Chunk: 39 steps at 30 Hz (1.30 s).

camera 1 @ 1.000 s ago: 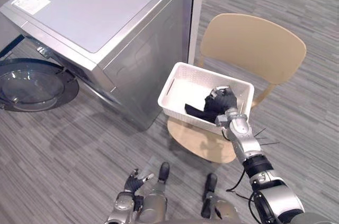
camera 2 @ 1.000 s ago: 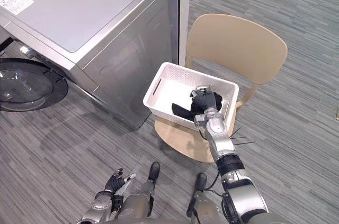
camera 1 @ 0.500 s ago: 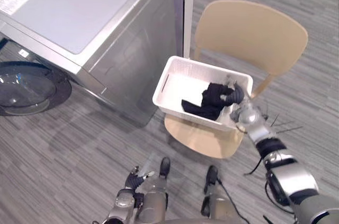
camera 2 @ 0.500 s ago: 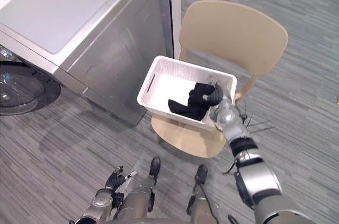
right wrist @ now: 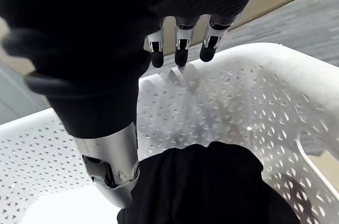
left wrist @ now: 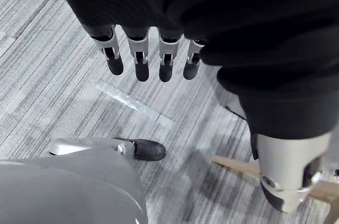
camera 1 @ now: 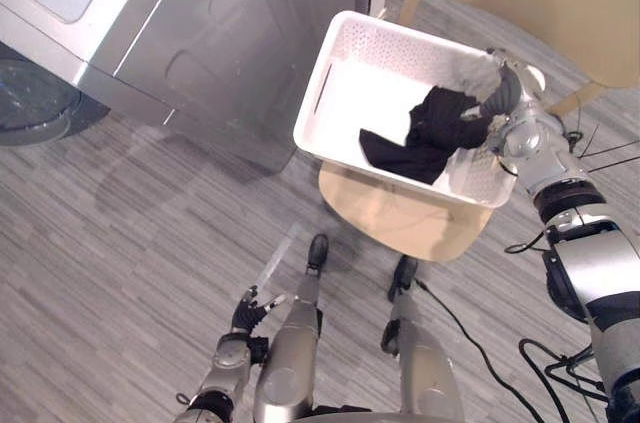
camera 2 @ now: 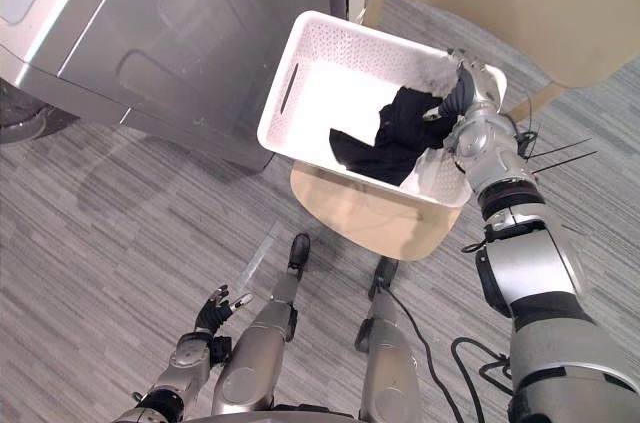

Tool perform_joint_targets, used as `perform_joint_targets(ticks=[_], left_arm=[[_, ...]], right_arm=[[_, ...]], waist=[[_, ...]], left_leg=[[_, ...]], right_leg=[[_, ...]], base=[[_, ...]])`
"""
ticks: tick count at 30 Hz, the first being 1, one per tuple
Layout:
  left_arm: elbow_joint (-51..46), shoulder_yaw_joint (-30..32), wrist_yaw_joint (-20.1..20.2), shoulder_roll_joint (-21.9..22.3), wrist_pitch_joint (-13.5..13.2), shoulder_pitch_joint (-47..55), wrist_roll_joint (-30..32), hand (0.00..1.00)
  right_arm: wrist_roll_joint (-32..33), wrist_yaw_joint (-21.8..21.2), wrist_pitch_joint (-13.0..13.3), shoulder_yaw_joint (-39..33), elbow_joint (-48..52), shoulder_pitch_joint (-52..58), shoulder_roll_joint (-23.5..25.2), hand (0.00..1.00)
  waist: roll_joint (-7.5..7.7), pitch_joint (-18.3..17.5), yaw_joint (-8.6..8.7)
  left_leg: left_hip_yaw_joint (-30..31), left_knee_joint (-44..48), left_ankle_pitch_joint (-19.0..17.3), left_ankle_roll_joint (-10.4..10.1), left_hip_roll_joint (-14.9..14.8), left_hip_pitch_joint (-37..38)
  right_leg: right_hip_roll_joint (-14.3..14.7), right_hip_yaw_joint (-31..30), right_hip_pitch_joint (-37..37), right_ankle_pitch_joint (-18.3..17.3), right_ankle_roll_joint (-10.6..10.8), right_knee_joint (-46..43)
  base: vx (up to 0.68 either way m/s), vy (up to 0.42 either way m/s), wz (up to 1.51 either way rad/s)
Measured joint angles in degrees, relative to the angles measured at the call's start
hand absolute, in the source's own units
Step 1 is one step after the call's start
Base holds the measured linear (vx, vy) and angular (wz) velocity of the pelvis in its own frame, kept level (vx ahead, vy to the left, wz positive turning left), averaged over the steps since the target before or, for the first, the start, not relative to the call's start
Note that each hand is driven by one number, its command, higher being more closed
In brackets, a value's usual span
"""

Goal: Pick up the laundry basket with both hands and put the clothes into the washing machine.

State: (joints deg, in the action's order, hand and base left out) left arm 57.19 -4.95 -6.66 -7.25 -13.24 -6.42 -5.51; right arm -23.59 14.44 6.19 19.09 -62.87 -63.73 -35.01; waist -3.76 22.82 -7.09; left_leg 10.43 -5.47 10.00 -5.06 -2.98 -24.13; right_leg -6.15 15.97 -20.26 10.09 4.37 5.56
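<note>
Now the right robot hand point(camera 1: 508, 93) has slid from the middle to the right end of the laundry basket point(camera 1: 390, 38), over the dark clothes point(camera 1: 430, 133), fingers straight, gripping nothing; likely it seeks the rim; the left robot hand point(camera 1: 250, 311) hangs open, low; the basket rests on the chair point(camera 1: 400, 218), mouth up, long axis left-to-right, near the washing machine point(camera 1: 230, 33).

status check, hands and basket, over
Left hand open, low over floor. Right hand open above dark clothes in basket. Basket on chair seat, not yet lifted. Washing machine close beside it.
</note>
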Motion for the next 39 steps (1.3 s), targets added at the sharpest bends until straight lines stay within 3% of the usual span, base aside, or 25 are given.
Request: perform_joint_targets(ticks=[15,19,28,39], left_arm=[[0.13,-4.49,-0.35,0.33,-0.71,-2.64,-1.23,0.0],[0.14,-4.36,-1.12,0.45,-0.69,-2.66,-1.53,0.0],[0.17,-3.5,-1.12,2.44,-0.65,-2.66,-1.54,0.0],[0.4,-3.48,-1.28,2.09,-0.74,-3.74,-1.53,0.0]], right_arm=[[-0.7,5.42,-0.57,-2.97,0.41,0.38,1.53,0.0],[-0.78,7.04,-2.51,-5.79,4.93,2.89,3.48,0.0],[-6.15,6.65,-2.71,-5.69,7.68,5.7,7.3,0.0],[-7.52,6.48,-2.65,-4.45,5.66,5.25,8.67,0.0]], waist=[[0.04,1.14,-0.31],[0.13,1.18,-0.31],[0.23,1.24,0.01],[1.31,1.87,-0.17]], left_leg=[[0.63,-0.01,0.06,-0.02,-0.05,-0.7],[0.28,0.0,0.09,0.01,-0.06,-0.42],[-0.7,-0.05,0.09,0.01,-0.5,0.35],[-0.14,-0.05,0.26,-0.25,-0.87,-0.21]], right_leg=[[0.02,-0.41,-1.05,-0.05,-0.01,-0.85],[0.01,-0.74,-0.96,-0.05,-0.01,-0.88],[0.25,-1.99,-1.05,-0.03,-0.02,-1.52],[0.67,-1.79,-1.24,-0.03,-0.03,-1.52]], base=[[0.0,0.005,0.0],[0.0,0.003,-0.03],[0.0,0.003,-0.06],[0.0,0.001,0.01]])
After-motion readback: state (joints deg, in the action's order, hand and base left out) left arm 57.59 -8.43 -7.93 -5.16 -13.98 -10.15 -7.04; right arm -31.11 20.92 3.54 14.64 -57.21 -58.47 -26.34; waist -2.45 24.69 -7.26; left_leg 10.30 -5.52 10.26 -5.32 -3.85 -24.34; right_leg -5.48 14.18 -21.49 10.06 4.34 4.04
